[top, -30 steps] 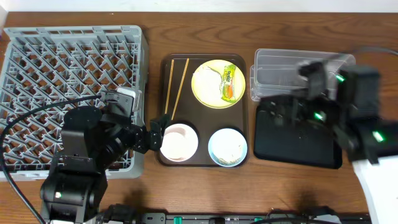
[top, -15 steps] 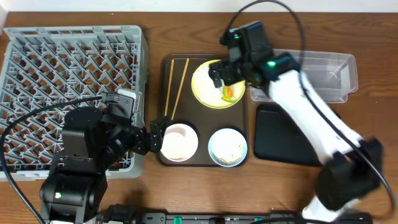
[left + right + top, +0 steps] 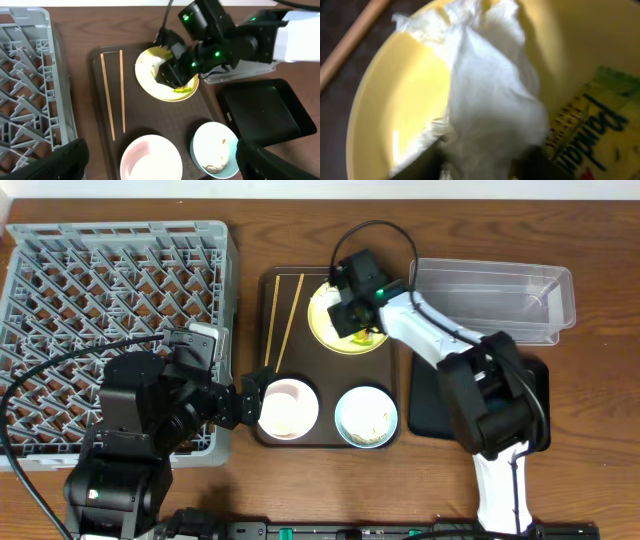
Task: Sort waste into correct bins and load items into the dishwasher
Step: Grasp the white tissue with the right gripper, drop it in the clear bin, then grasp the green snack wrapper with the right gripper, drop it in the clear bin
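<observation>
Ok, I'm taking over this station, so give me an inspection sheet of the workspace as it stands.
Surface: wooden table, brown serving tray in the middle.
Job's things: dish rack left; yellow plate with tissue and wrapper, chopsticks, white bowl and blue bowl on the serving tray; clear tub and black tray right.
Clutter: nothing seen.
Hands: left hand open beside the white bowl; right hand down at the plate, fingers either side of the tissue, grip unclear.
Cables: black cable loops above the right arm; another crosses the dish rack.
Surroundings: pale strip beyond the table's far edge.
</observation>
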Controlling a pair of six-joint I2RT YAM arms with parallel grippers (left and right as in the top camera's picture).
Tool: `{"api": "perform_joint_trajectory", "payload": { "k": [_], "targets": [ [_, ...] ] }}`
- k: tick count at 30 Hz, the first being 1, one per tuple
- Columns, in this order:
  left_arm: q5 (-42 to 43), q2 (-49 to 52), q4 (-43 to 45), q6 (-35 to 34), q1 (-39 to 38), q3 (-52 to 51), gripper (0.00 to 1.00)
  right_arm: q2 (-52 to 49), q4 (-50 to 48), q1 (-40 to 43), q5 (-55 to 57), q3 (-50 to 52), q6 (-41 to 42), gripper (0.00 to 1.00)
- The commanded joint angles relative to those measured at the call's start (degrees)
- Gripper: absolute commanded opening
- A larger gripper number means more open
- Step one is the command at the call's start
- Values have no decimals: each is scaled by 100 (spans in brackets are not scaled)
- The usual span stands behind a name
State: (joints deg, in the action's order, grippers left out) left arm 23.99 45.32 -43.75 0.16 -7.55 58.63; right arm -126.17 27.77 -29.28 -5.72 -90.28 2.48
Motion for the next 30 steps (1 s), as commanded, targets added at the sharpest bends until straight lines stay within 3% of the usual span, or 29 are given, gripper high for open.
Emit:
{"api": "perform_joint_trajectory", "payload": {
  "k": [1, 6, 8, 19, 26, 28, 30],
  "targets": [
    [-7, -9, -20, -4, -2, 96, 94, 306, 22, -96, -7, -94, -278, 25],
    [-7, -9, -20, -7, -2, 96, 94, 1097, 240, 39, -2, -96, -234, 17],
    [-7, -9, -20, -7, -2, 96, 94, 1401, 354, 111, -2, -96, -234, 1],
    [-7, -9, -20, -7, -2, 96, 94, 3091, 1495, 1029, 866, -94, 396, 1],
    [-7, -9, -20, -7, -2, 96, 94, 2973, 2468, 1873, 1047, 160, 435, 1],
    [-7, -9, -20, -7, -2, 96, 94, 2822, 2428, 2017, 1064, 304, 433, 7],
    [-7, -9, -20, -7, -2, 96, 94, 2688, 2293, 2114, 992, 315, 422, 29]
  ]
}}
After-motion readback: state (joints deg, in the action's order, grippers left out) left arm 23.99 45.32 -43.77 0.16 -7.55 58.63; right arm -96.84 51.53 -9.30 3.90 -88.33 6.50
